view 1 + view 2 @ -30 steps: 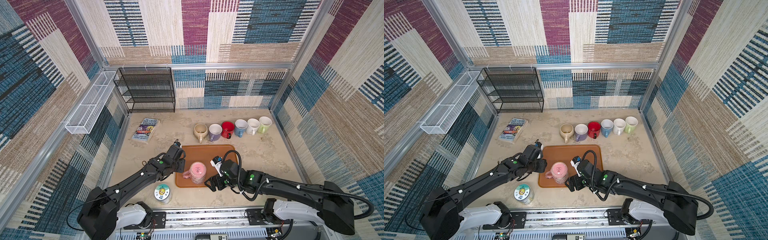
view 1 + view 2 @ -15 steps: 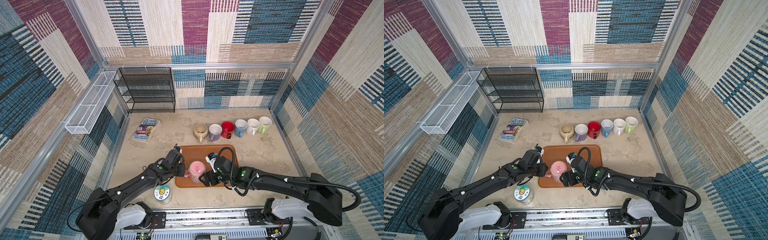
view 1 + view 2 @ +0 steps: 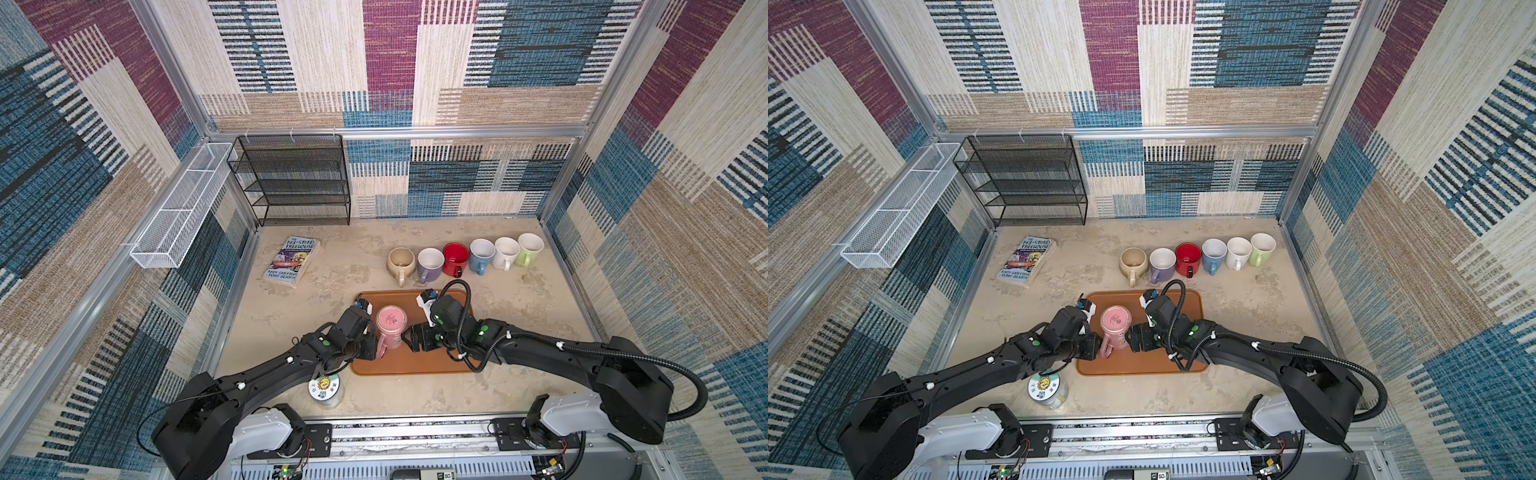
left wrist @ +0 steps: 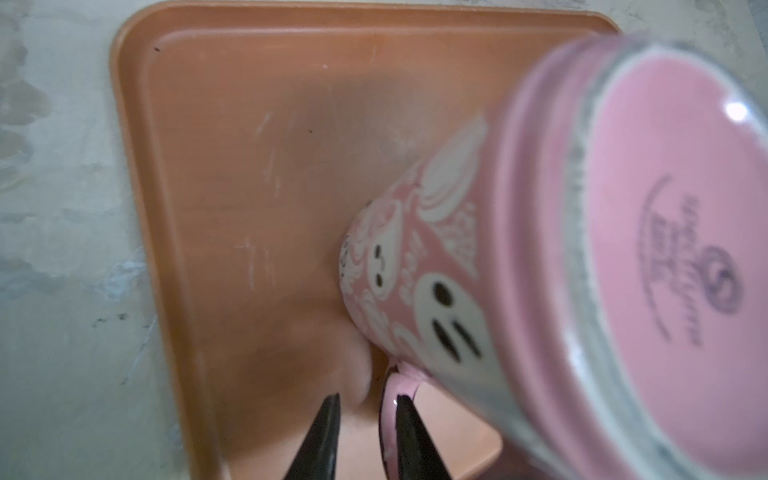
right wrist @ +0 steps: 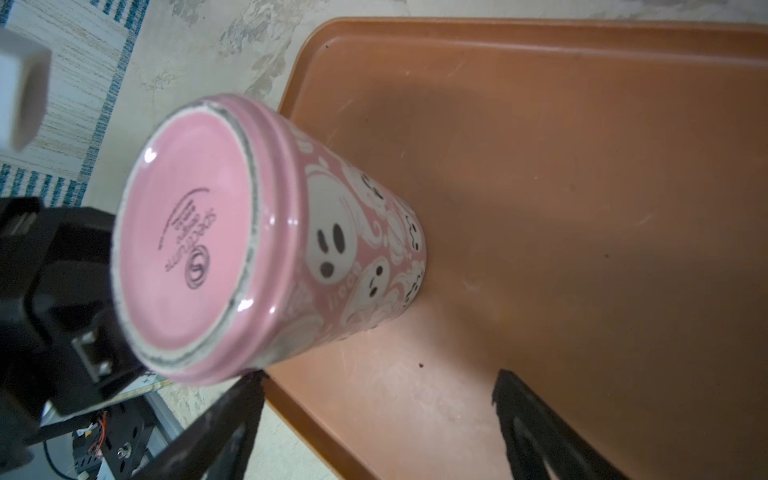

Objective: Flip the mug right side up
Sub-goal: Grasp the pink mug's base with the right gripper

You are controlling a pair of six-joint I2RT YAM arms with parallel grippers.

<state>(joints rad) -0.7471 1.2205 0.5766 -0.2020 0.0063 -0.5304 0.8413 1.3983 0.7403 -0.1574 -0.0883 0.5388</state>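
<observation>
Showing "spectrum" underneath, mug point(image 5: 187, 232); left gripper point(image 4: 365, 401) narrow at handle point(image 4: 388, 392), hold unclear; right gripper point(image 5: 380, 378) open, empty.

Book point(image 3: 291, 262), black rack point(image 3: 297, 183), 6 upright mugs point(image 3: 456, 255), white basket point(image 3: 178, 212)

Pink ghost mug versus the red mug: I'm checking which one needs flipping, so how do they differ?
The pink ghost mug stands upside down, base up; the red mug stands upright, mouth up. The pink ghost mug sits on the orange tray; the red mug sits on the table. The pink ghost mug bears white ghosts; the red mug looks plain. Both have handles.
</observation>
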